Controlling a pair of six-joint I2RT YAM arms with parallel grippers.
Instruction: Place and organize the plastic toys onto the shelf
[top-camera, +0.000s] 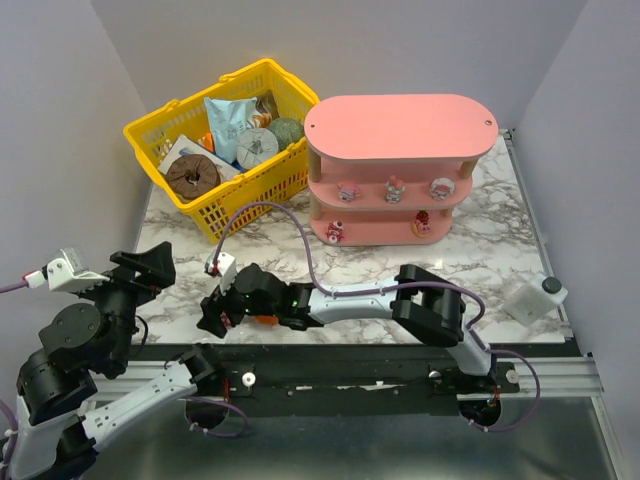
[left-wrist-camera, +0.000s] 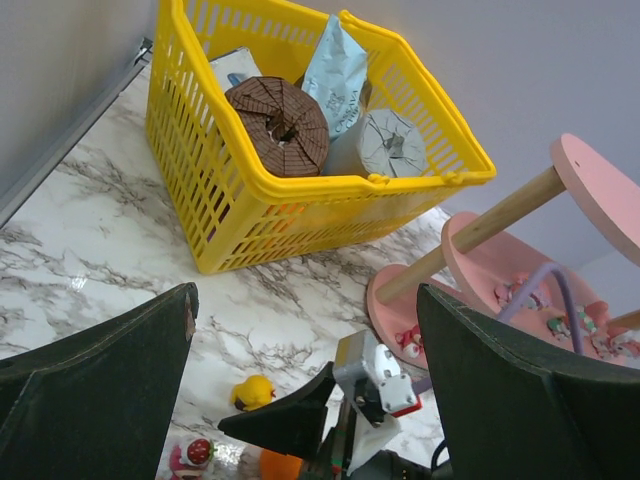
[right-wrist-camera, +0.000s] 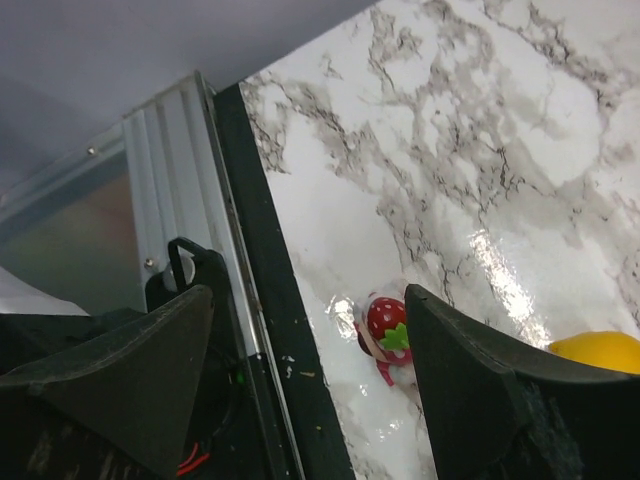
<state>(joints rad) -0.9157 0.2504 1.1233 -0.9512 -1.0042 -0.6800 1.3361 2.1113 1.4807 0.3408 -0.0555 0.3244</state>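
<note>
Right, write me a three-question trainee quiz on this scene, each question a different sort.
1. True or false: small plastic toys stand on the middle board of the pink three-tier shelf.
2. Fill in: the left gripper is ____.
3. The tiny strawberry-topped plastic figurine lies: A) on the shelf's top board; B) on the white marble tabletop beneath the right gripper; C) in the left gripper.
Key: 1 true; 2 open; 3 B.
</note>
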